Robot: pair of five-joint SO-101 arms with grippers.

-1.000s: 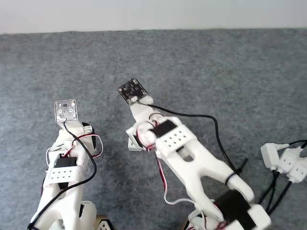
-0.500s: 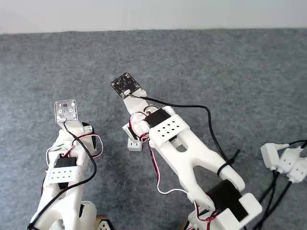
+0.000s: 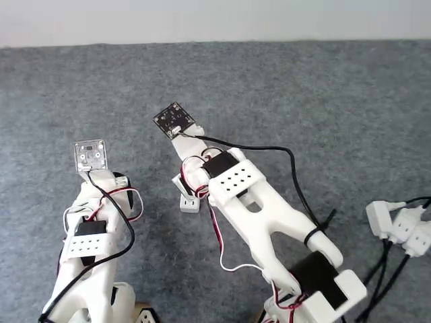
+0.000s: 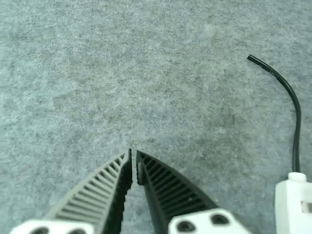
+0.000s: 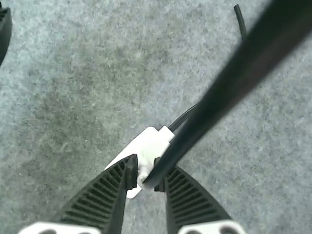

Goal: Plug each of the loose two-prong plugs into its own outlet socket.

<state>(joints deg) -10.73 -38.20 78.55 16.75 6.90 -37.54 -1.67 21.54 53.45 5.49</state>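
Pinching a white two-prong plug (image 5: 146,148) between its ribbed fingers (image 5: 190,195), the right gripper (image 5: 145,171) is holding it low over the grey felt mat (image 3: 303,87); whether the plug is touching the mat cannot be told. In the high view an outlet socket is showing left of the frame's centre, tucked under the right arm's wrist, just beside the left arm that is occupying the lower left. A short black cord (image 4: 294,114) is running from the socket body and ending free on the mat. The left gripper (image 4: 133,157) is hovering over bare mat with its fingers pressed almost together, only a hairline slit showing between the tips. At the right edge of the high view, well apart from both grippers, a cluster of white connector blocks (image 3: 397,225) is lying with black cables (image 3: 384,269) trailing toward the lower right corner; whether these are sockets or plugs cannot be told.
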